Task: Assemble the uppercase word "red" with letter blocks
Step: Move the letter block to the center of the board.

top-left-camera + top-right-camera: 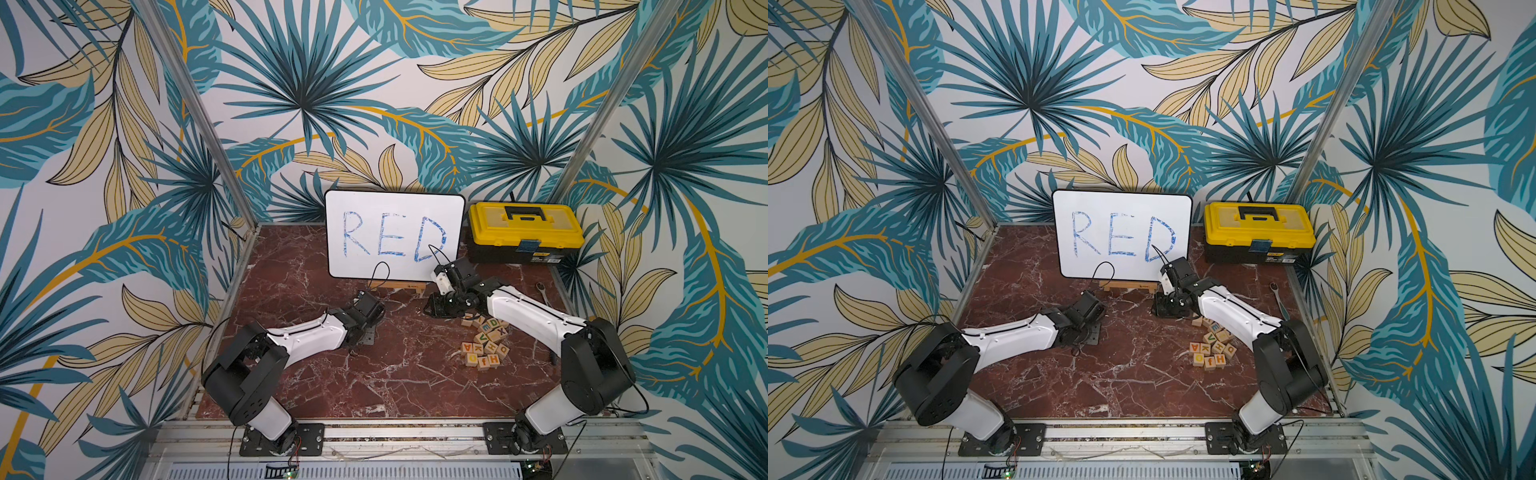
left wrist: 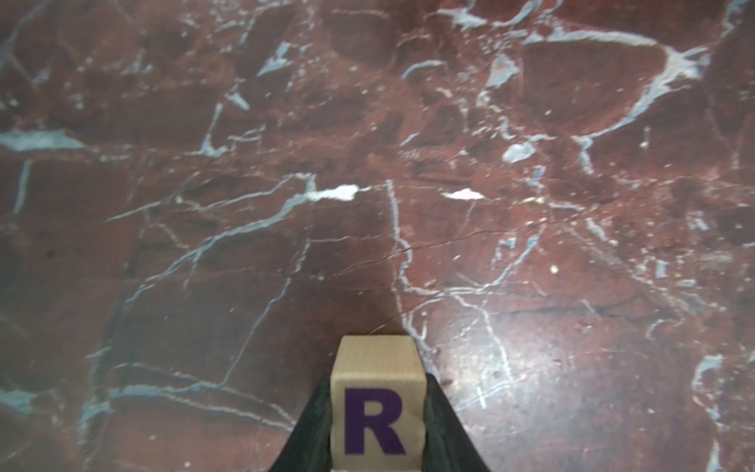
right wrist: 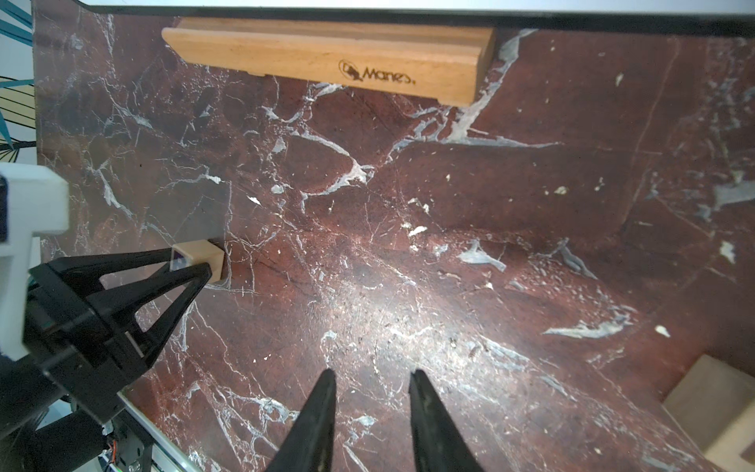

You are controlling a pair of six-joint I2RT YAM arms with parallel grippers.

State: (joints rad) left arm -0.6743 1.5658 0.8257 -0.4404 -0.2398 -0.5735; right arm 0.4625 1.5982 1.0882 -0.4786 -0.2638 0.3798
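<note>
A pale wooden letter block with a dark purple R (image 2: 378,392) sits between the black fingers of my left gripper (image 2: 379,378), which is shut on it low over the red marble table (image 2: 367,204). The right wrist view shows the same left gripper (image 3: 192,261) pinching that block (image 3: 204,255). My right gripper (image 3: 372,374) hovers over bare marble, fingers apart, nothing between them. The other letter blocks (image 1: 484,340) lie in a loose pile beside the right arm in both top views, pile (image 1: 1212,345); among them a green E (image 1: 482,321) and a green D (image 1: 493,323) face up.
A whiteboard (image 1: 395,235) with blue handwritten "RED" leans on a wooden stand (image 3: 327,57) at the back. A yellow toolbox (image 1: 525,230) sits at the back right, with a wrench (image 1: 540,291) in front of it. One block's corner (image 3: 715,404) shows near my right gripper.
</note>
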